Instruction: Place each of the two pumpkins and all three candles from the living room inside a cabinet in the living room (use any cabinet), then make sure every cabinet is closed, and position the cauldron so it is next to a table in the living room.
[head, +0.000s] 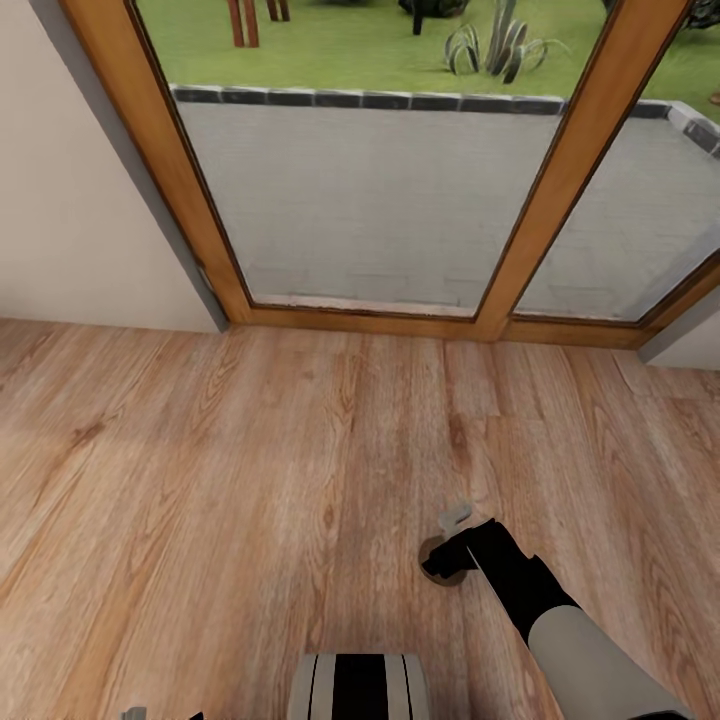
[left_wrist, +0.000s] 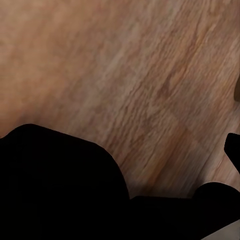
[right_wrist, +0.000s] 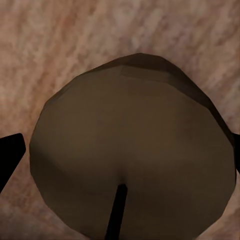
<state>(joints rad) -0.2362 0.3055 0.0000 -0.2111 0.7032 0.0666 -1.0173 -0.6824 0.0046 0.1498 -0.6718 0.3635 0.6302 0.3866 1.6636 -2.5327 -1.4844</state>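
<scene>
The right gripper (head: 452, 548) hangs open over a squat, round, dull-brown candle with a thin dark wick (right_wrist: 131, 160), resting on the pale wooden plank floor (head: 250, 450). Ahead stands a wood-framed glass door (head: 370, 200). I cannot tell the left gripper's state.

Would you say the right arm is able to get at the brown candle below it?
Probably yes: the right gripper hangs right over the brown candle, jaws either side, nothing between them.
</scene>
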